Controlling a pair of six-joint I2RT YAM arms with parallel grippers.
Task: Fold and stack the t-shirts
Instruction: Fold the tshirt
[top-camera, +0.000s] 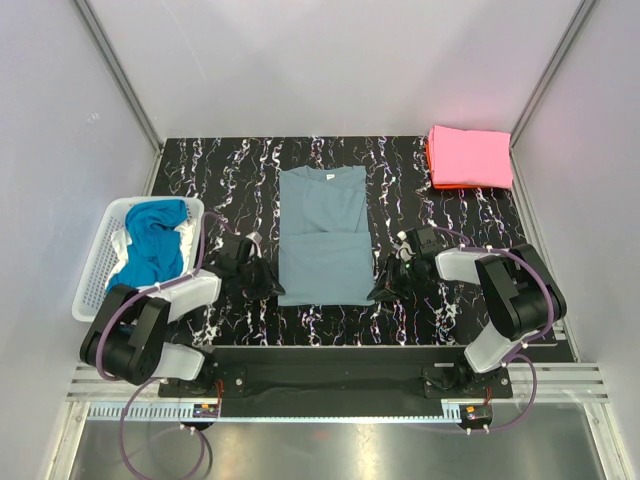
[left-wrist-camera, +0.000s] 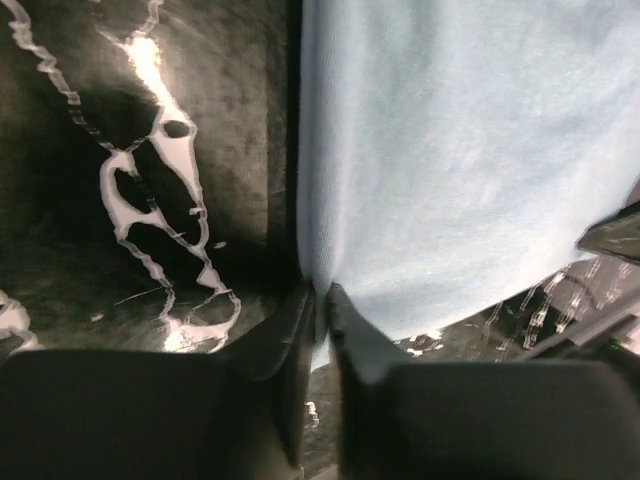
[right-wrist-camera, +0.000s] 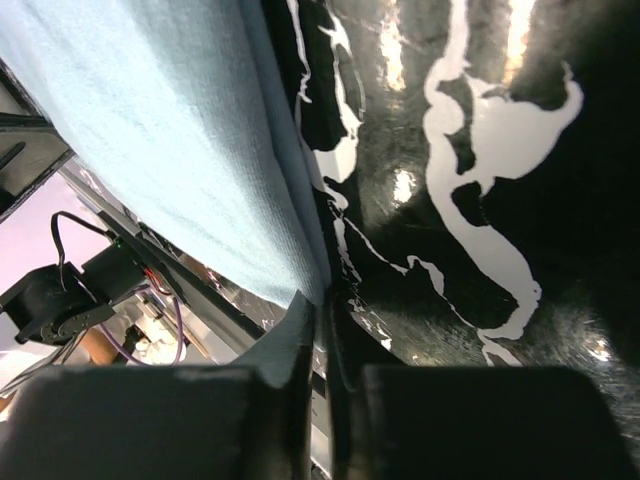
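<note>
A grey-blue t-shirt (top-camera: 322, 235) lies flat mid-table, its sleeves folded in so it forms a long rectangle with the collar at the far end. My left gripper (top-camera: 272, 288) sits at its near-left corner and my right gripper (top-camera: 383, 292) at its near-right corner. Seen from the left wrist, the left gripper (left-wrist-camera: 322, 300) is shut on the edge of the pale cloth (left-wrist-camera: 450, 150). The right wrist view shows the right gripper (right-wrist-camera: 325, 310) shut on the shirt's corner (right-wrist-camera: 170, 130). At the back right a folded pink t-shirt (top-camera: 470, 155) rests on an orange-red one (top-camera: 430, 160).
A white mesh basket (top-camera: 95, 270) at the left holds a crumpled teal t-shirt (top-camera: 155, 245) and some white cloth. The black marbled mat (top-camera: 230, 170) covers the table between white walls. The arms' base rail (top-camera: 330, 365) runs along the near edge.
</note>
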